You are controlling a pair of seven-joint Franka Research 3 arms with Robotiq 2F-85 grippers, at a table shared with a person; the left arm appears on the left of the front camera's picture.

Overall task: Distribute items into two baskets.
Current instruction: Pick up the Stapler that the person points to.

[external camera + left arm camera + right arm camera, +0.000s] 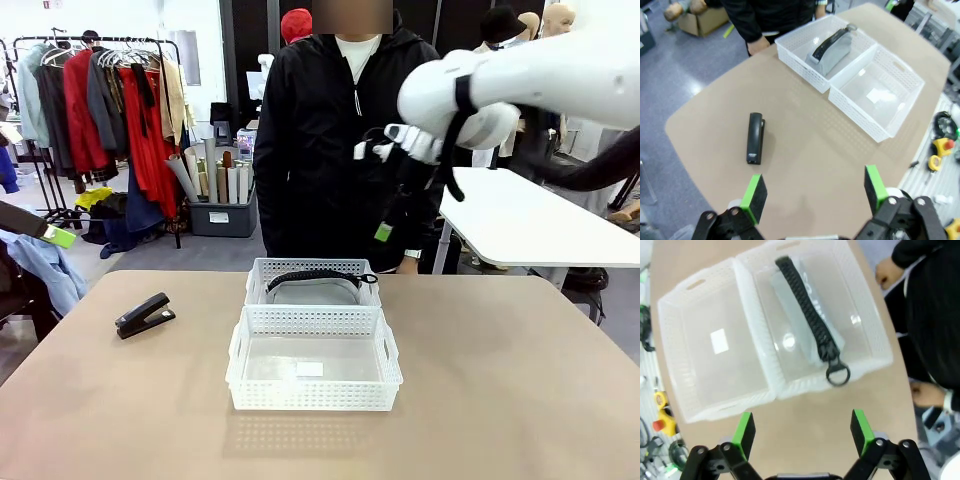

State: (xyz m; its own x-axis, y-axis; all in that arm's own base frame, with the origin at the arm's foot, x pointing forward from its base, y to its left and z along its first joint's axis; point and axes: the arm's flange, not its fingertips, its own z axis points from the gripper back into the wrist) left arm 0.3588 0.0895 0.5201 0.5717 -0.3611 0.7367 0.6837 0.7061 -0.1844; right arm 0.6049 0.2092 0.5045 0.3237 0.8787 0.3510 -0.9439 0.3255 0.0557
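Pincers both stand wide open and empty: the left pincer [814, 192] hangs above the desk [500, 400] on the stapler's side, and the right pincer [802, 430] hangs high just to the right of the two baskets. Closest on the desk is the nearer basket [313, 400], the larger one with a small white label [309, 369], and nothing lies in it. To its left the black stapler [144, 315] lies loose on the desk, well apart from both baskets. Touching the nearer basket's far side is the farther basket [262, 290], which holds the grey pouch [312, 291]. Beyond it stands a person [330, 130]. The pouch looks dealt with, so the stapler is probably the step in hand. The next move likely calls for the left pincer to descend, line its fingers across the stapler's narrow body, close, and carry it to the empty nearer basket.
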